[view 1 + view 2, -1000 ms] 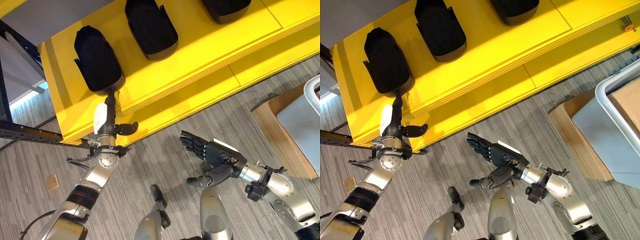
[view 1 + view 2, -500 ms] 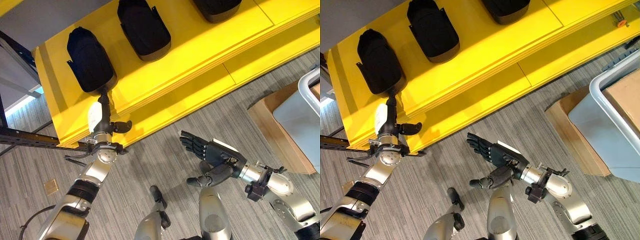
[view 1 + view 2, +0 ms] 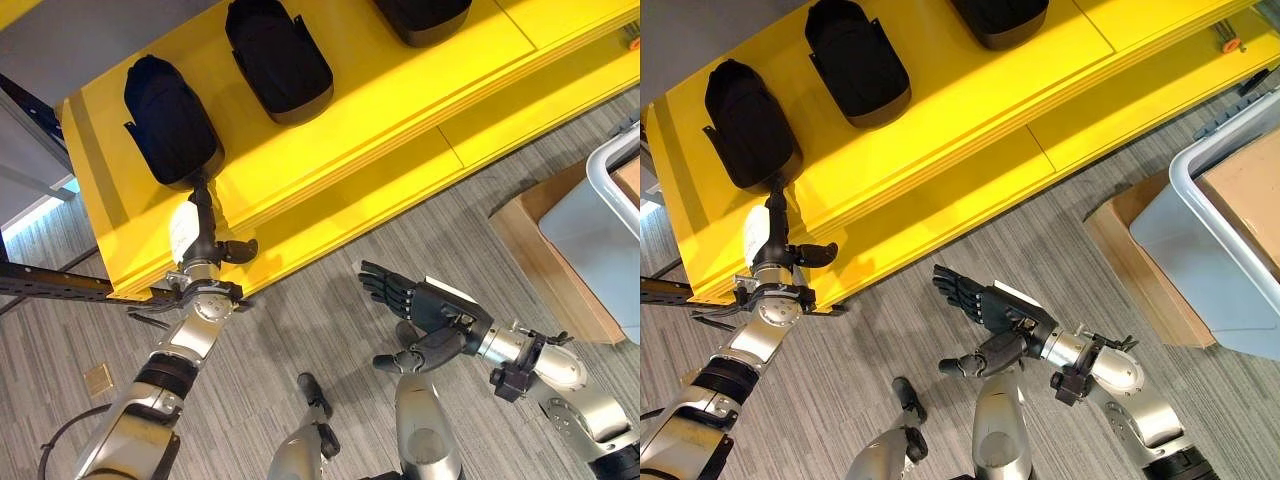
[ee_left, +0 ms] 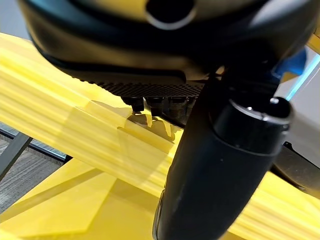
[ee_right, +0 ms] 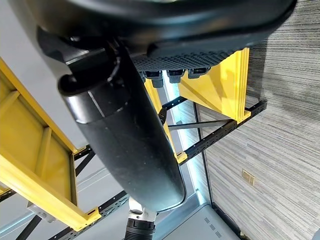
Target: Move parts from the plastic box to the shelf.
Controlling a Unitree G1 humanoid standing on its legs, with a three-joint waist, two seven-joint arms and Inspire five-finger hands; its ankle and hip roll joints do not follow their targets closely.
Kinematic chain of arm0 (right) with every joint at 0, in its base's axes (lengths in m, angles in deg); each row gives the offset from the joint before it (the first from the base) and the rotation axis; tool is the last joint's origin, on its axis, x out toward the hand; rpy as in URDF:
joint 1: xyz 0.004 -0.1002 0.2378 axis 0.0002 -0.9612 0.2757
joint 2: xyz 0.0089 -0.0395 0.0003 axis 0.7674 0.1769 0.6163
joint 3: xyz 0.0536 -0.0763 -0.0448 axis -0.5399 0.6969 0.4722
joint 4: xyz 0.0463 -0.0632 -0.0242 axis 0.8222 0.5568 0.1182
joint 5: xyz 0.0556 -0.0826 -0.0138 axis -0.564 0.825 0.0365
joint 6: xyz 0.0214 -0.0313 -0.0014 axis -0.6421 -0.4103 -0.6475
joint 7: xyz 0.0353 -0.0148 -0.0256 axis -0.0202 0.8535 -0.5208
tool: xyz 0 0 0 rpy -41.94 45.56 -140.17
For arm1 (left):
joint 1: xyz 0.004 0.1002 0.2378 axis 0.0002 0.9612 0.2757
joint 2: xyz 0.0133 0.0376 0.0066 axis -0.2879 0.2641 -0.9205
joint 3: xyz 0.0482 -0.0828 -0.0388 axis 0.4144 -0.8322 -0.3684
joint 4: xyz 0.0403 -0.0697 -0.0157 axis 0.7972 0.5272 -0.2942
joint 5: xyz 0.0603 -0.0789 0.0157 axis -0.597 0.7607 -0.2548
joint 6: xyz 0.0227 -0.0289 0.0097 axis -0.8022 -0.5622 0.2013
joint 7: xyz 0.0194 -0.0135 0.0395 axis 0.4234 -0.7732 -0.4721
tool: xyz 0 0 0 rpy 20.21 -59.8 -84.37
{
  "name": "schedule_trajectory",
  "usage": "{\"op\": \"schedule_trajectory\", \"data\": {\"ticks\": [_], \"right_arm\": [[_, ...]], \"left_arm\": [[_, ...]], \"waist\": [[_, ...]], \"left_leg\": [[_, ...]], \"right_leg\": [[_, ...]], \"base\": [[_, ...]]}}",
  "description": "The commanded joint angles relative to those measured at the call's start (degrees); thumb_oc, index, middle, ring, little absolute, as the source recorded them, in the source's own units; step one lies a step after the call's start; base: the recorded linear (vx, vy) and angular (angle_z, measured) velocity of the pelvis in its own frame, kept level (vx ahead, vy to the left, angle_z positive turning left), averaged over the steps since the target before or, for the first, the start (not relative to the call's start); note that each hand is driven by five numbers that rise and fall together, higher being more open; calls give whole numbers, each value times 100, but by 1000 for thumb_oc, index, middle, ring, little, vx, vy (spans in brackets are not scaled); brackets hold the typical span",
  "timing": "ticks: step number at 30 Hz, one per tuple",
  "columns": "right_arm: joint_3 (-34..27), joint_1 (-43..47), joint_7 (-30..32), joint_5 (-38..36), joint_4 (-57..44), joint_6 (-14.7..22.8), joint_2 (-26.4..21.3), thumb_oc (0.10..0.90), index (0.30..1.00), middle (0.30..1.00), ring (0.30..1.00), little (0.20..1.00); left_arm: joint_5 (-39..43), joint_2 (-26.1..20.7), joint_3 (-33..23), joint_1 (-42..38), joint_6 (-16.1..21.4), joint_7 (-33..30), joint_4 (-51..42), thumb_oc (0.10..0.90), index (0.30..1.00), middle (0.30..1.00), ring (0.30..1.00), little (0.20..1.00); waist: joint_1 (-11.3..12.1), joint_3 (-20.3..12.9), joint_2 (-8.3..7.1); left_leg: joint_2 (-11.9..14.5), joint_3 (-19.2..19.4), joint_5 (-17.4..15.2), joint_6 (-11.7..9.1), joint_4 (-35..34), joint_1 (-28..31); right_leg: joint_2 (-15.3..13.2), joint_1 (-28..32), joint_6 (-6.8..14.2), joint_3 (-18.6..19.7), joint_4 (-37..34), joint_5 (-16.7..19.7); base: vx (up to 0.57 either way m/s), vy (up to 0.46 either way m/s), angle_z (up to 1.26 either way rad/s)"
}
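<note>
**Desk:** What's pictured, biggest first?

**Photographer:** A yellow shelf carrying three black moulded parts. Beside it on the floor sits the grey plastic box in a cardboard box. The left hand, fingers straight and thumb out, reaches up so its fingertips touch the near end of the leftmost part. The right hand hangs over the carpet, fingers relaxed, holding nothing.

**Desk:** How would those parts handle?

**Photographer:** Judging by looks: stiff shells, matte, probably light, unlikely to break. The rounded back looks slippery for fingers; the rim and small side tabs seem the surest hold, thumb opposite fingers across the narrow end.
</note>
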Motion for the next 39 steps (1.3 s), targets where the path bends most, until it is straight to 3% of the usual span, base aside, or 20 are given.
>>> {"op": "schedule_trajectory", "data": {"ticks": [1, 12, 18, 21, 23, 25, 33, 38, 39], "right_arm": [[4, 189, -258, -377, -559, 376, 272, 900, 1000, 1000, 1000, 1000], [36, 171, -180, -348, -583, 424, 308, 900, 1000, 1000, 1000, 1000], [13, 124, -184, -401, -581, 469, 285, 900, 1000, 1000, 1000, 1000], [36, 30, -95, -357, -570, 597, 382, 900, 1000, 1000, 1000, 1000], [31, 1, -68, -374, -564, 642, 410, 900, 1000, 1000, 1000, 1000], [22, -39, 14, -378, -587, 719, 406, 900, 1000, 1000, 1000, 1000], [-131, -296, 293, -469, -670, 958, 375, 900, 1000, 1000, 1000, 1000], [-286, -614, 381, -474, -696, 1146, 394, 900, 1000, 1000, 1000, 1000], [-365, -744, 378, -524, -694, 1179, 396, 900, 1000, 1000, 1000, 1000]], "left_arm": [[69, -314, -248, -160, 156, -222, 196, 900, 1000, 1000, 1000, 1000], [19, -322, -226, -53, 95, -292, 3, 900, 1000, 1000, 1000, 1000], [-83, -372, -191, -19, 336, -307, 35, 900, 1000, 1000, 1000, 1000], [-592, -341, -195, 313, 467, -567, -441, 900, 1000, 1000, 1000, 1000], [-1062, -370, -175, 445, 350, -472, -678, 900, 1000, 1000, 1000, 1000], [-988, -423, -145, 720, 225, -280, -1102, 900, 1000, 1000, 1000, 1000], [-1092, -594, -255, 1837, 596, 472, -2459, 900, 1000, 1000, 1000, 1000], [-994, -711, -487, 2615, 1386, 1044, -3171, 900, 1000, 1000, 1000, 1000], [-777, -726, -555, 2847, 1706, 1383, -3333, 900, 1000, 1000, 1000, 1000]], "waist": [[-16, -325, -326], [27, -312, -347], [40, -306, -359], [130, -287, -380], [161, -280, -389], [227, -263, -402], [536, -242, -396], [724, -361, -393], [758, -450, -401]], "left_leg": [[-108, -80, -1020, 222, 848, -205], [-109, -115, -1018, 230, 835, -215], [-107, -117, -1039, 243, 863, -227], [-112, -185, -1054, 259, 890, -255], [-107, -207, -1055, 263, 904, -268], [-106, -258, -1050, 265, 923, -291], [-124, -461, -1061, 330, 983, -338], [-111, -546, -1033, 339, 911, -229], [-101, -552, -1012, 328, 839, -152]], "right_leg": [[408, -6, -599, -501, 452, -847], [411, 6, -596, -532, 440, -846], [402, 8, -599, -559, 446, -851], [397, 43, -610, -610, 435, -864], [396, 59, -613, -630, 425, -861], [388, 87, -619, -673, 402, -849], [324, 261, -648, -943, 323, -862], [295, 457, -674, -1156, 257, -872], [284, 543, -667, -1212, 187, -850]], "base": [[0, 0, 0], [0, 0, 0], [-2, -7, 0], [-14, -65, 0], [-7, -54, 1], [-13, -63, 5], [-11, -60, 12], [7, -30, 11], [42, -14, 22]]}}
